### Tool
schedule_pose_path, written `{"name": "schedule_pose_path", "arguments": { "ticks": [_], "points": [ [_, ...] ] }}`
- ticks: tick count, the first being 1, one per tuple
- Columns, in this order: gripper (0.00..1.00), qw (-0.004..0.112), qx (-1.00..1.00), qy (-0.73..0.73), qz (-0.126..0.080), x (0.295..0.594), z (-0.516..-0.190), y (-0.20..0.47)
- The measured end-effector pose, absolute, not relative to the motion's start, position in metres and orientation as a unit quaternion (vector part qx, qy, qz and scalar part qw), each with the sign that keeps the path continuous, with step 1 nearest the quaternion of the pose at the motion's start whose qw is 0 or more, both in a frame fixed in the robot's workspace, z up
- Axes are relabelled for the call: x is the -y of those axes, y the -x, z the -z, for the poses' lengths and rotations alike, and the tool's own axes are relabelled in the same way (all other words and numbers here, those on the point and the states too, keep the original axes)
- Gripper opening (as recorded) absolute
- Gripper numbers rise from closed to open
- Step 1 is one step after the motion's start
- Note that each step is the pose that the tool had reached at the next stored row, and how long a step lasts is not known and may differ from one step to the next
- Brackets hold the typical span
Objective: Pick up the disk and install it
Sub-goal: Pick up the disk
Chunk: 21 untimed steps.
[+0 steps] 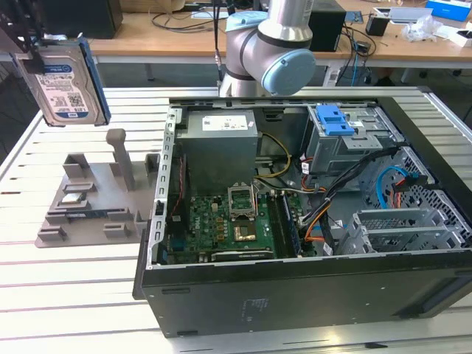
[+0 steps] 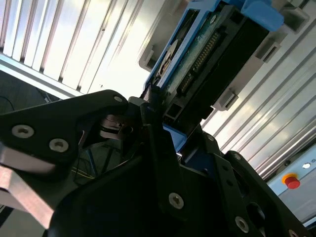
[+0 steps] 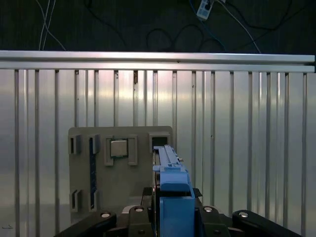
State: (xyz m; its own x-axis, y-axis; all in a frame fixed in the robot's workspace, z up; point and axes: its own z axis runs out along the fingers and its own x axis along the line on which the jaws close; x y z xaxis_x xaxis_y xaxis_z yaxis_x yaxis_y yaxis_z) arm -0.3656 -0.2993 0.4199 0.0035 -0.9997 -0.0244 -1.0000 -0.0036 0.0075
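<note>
your claw is pressed together on the disk, pinching it by its upper end so that it hangs nearly upright in the air. in the exterior view the disk is high at that view's left. its label faces the camera, a blue frame runs along its edges, and it is well above the table. in the second wrist view the black fingers close on the end of the disk, and its connector edge faces the camera. in the first wrist view you look along the disk edge-on, with its blue frame running away from the claw.

below the disk, on the table, sits a grey stand with posts and slots. a small square chip lies in one of its pockets. in the first wrist view the far end of the disk lines up near an open slot of the stand, just beside the chip.

to the exterior view's right of the stand lies an open computer case. its side wall stands between the stand and the inside. inside are a green circuit board, a grey power box, loose cables and a metal cage with a blue latch on top. the arm's base stands behind the case.

the table's edge runs past the stand, with dark floor beyond it. open slatted table lies in front of the stand and the case.
</note>
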Motion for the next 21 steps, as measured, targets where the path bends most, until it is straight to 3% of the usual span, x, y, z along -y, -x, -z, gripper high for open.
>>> {"name": "schedule_pose_path", "arguments": {
  "ticks": [21],
  "points": [
    [0.37, 0.006, -0.706, 0.708, -0.012, 0.299, -0.464, 0.366]
  ]
}}
